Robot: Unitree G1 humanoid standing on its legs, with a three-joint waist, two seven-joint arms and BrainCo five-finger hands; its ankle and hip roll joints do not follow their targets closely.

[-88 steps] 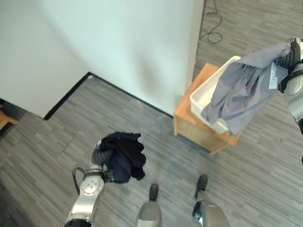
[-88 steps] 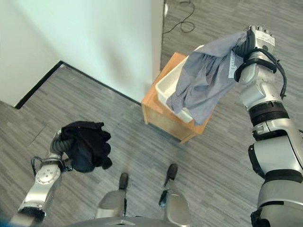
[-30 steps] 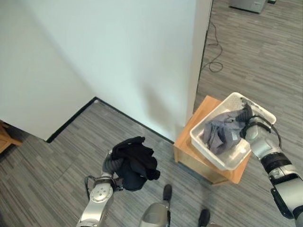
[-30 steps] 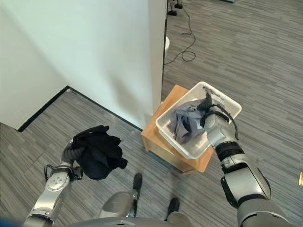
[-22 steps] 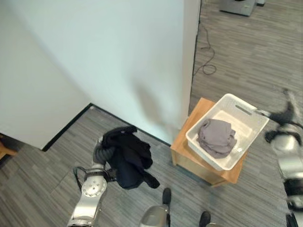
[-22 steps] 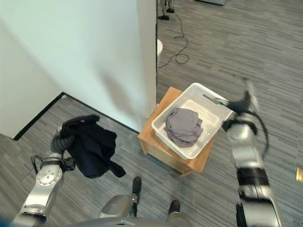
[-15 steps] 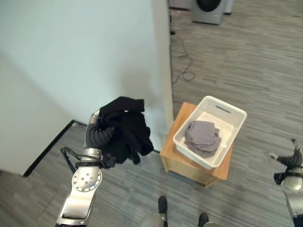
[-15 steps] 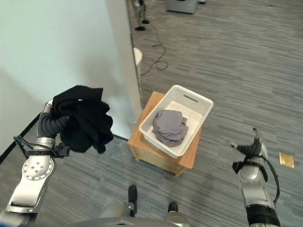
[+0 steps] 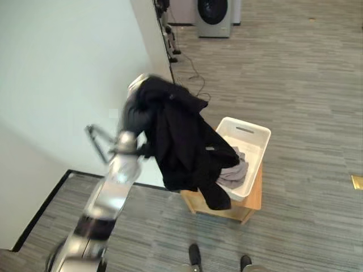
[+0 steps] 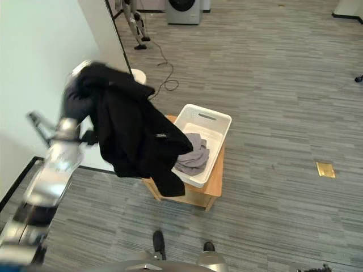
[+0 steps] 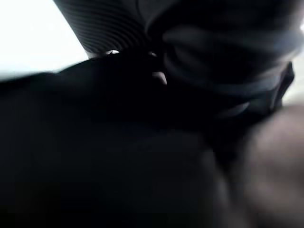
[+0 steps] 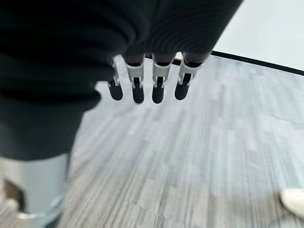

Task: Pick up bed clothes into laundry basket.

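Observation:
My left hand [image 9: 138,101] is raised high beside the wall, shut on a black garment [image 9: 184,144] that covers most of it. The cloth hangs down in a long fold, and its lower end drapes in front of the near left side of the white laundry basket [image 9: 258,133]. A crumpled grey garment [image 10: 193,158] lies inside the basket. In the left wrist view dark cloth [image 11: 118,156] sits right against the hand. My right hand [image 12: 156,80] hangs low over the floor, fingers straight and holding nothing.
The basket stands on a low wooden stool [image 9: 249,204] close to a white wall [image 9: 62,68]. A washing machine [image 9: 214,17] stands at the far end of the grey plank floor. A small yellow tag [image 10: 325,169] lies on the floor to the right.
My right hand let the grey garment go into the basket and dropped away to the side. My left arm swung the black garment up from knee height to beside the basket; the camera tilted up.

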